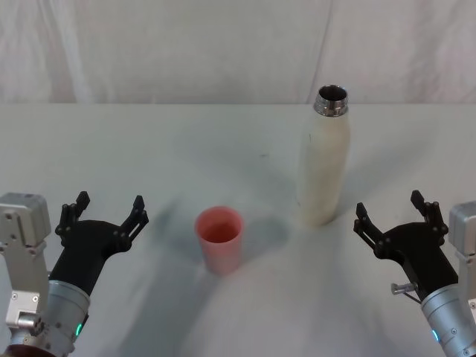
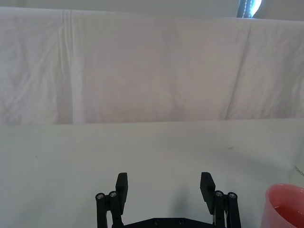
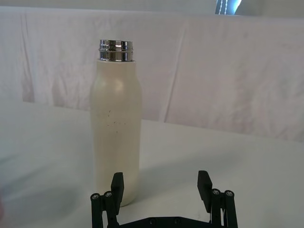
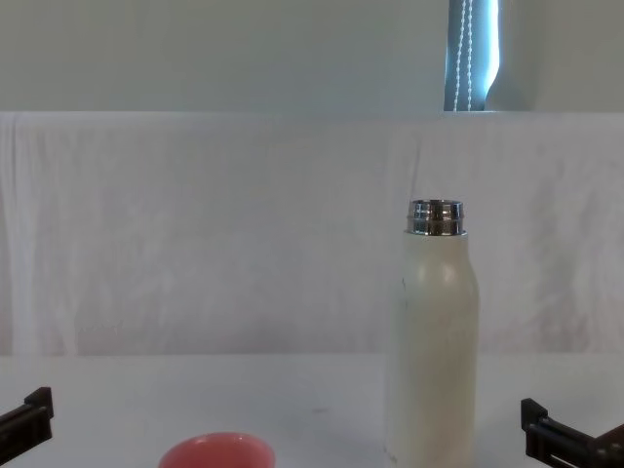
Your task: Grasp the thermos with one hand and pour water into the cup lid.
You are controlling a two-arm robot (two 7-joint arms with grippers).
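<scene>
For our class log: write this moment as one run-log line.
thermos upright, uncapped | cup lid upright, left of it | left gripper open, empty | right gripper open, empty

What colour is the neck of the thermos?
Shiny silver steel; the thermos neck shows best in the right wrist view.

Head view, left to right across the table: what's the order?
left end effector, open → cup lid → thermos, upright with neck uncapped → right end effector, open.
</scene>
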